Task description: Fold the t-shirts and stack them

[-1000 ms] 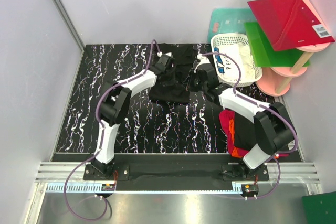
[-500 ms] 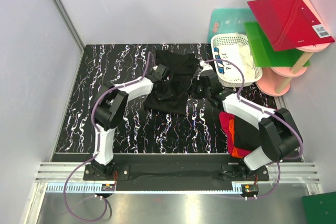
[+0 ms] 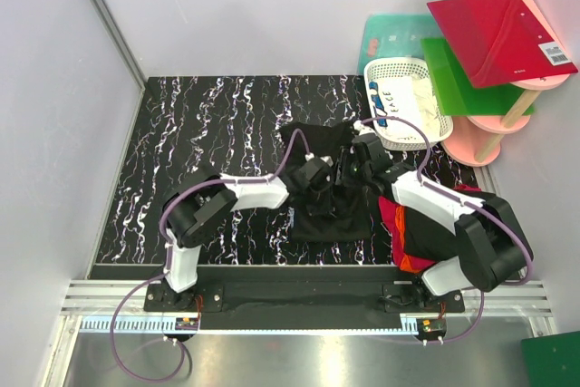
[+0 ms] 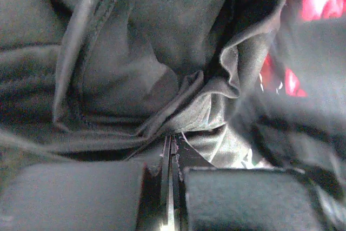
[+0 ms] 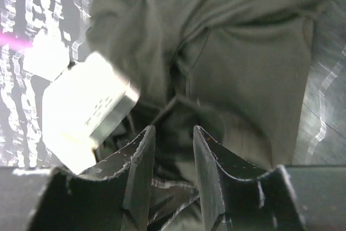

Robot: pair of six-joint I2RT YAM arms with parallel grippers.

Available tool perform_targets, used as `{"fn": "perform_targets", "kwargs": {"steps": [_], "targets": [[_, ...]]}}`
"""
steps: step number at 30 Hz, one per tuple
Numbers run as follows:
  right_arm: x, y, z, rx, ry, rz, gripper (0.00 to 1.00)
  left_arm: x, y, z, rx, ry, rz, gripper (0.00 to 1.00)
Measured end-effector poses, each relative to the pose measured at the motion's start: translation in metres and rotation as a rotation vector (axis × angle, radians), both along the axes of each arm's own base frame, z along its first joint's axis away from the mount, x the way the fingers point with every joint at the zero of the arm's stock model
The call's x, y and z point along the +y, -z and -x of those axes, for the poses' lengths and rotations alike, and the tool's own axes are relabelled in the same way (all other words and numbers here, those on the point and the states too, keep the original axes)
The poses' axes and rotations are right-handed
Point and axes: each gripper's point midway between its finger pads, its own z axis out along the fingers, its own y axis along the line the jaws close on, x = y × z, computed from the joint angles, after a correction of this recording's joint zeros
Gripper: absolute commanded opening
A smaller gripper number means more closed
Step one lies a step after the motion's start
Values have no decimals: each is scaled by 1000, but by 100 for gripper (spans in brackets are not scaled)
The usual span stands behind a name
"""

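- Your left pincer (image 4: pixel 172 162) is clamping shut on a fold of the black t-shirt (image 3: pixel 331 210), with cloth pinched between its pads.
- Your right pincer (image 5: pixel 173 152) is standing partly apart over the same shirt and appears to be gripping nothing.
- That shirt is lying bunched just beside the white basket (image 3: pixel 439 122), on its arm-base side.
- Folding of this shirt is barely beginning: it is rumpled, and a stack of folded red, orange and black tees (image 3: pixel 391 210) is lying nearer the bases than the basket.
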Motion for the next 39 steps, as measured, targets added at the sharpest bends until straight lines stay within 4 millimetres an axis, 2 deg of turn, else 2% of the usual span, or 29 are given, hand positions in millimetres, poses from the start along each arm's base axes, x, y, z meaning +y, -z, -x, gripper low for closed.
{"fn": "perform_targets", "kwargs": {"steps": [3,6,8,9,10,11,14,17,19,22,26,27,29,30,32,34,35,36,39], "targets": [[-8,4,8,24,10,18,46,-8,1,20,14,15,31,0],[-8,-5,11,7,7,6,47,-5,0,36,21,22,46,1],[-9,-8,12,2,8,3,47,-1,0,46,21,26,39,21],[-8,-9,12,-1,8,1,47,2,0,51,17,33,30,62],[-8,-10,12,-2,8,1,46,6,1,57,14,37,21,85],[-9,-9,12,-2,9,1,45,7,-2,63,8,48,22,99],[-9,-10,12,-2,8,1,45,4,-28,75,-73,84,56,99],[-8,-10,13,-2,5,-2,43,28,-27,92,-128,109,1,99],[-8,-13,13,-7,2,-6,43,47,-25,96,-157,104,-25,99],[-5,-20,16,-14,-15,-28,40,74,-32,95,-207,69,-61,99],[0,-22,22,-3,-42,-54,36,99,-50,85,-289,7,-102,99],[0,-20,23,5,-42,-55,23,106,-54,83,-311,-8,-107,99],[-3,-13,27,23,-30,-48,10,120,-63,81,-352,-33,-106,99],[-4,-10,28,33,-23,-44,0,126,-68,80,-373,-41,-105,99],[-9,-4,28,49,0,-24,0,133,-77,79,-408,-51,-100,95],[-14,5,26,65,31,6,0,136,-86,76,-443,-57,-89,69],[-18,13,24,81,50,35,0,137,-90,74,-457,-63,-81,42],[-21,18,24,92,61,53,0,138,-93,73,-470,-66,-81,2],[-32,37,18,146,114,143,0,149,-98,66,-508,-91,-118,0]]}}
